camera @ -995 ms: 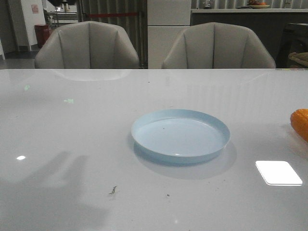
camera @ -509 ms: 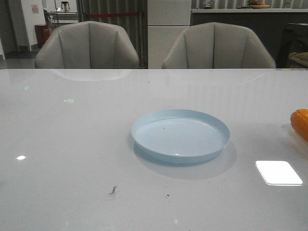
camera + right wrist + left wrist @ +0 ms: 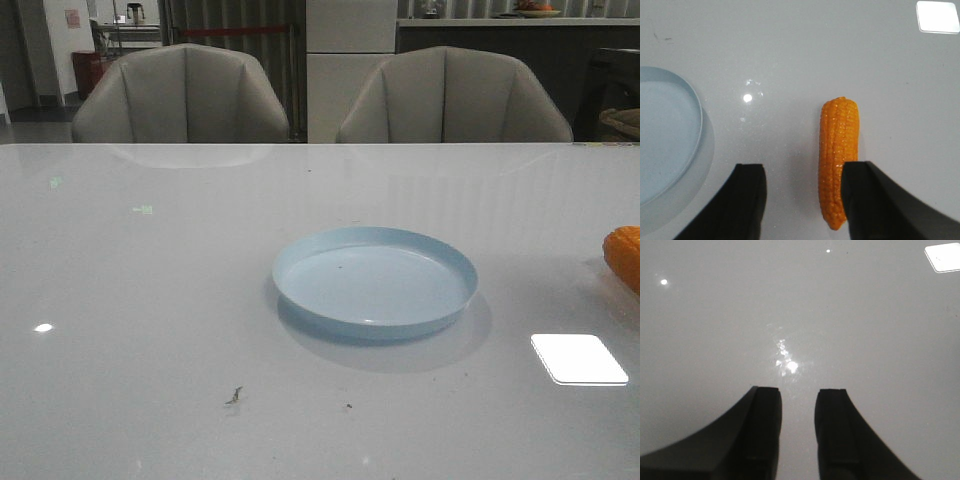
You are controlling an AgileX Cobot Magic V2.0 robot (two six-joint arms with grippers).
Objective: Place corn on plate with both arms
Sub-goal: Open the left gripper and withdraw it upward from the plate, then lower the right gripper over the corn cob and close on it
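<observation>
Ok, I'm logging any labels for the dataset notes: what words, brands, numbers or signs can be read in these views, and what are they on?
None can be read.
The plate, the corn and the table carry no print.
A small sign on the far wall behind the chairs is too small and blurred to read.

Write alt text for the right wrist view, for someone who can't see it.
An orange-yellow corn cob lies on a glossy pale table, seen from above between the two dark fingers of the robot's open right claw, with one finger overlapping the cob's side. Part of a pale blue plate curves in at one edge, apart from the corn.
</observation>
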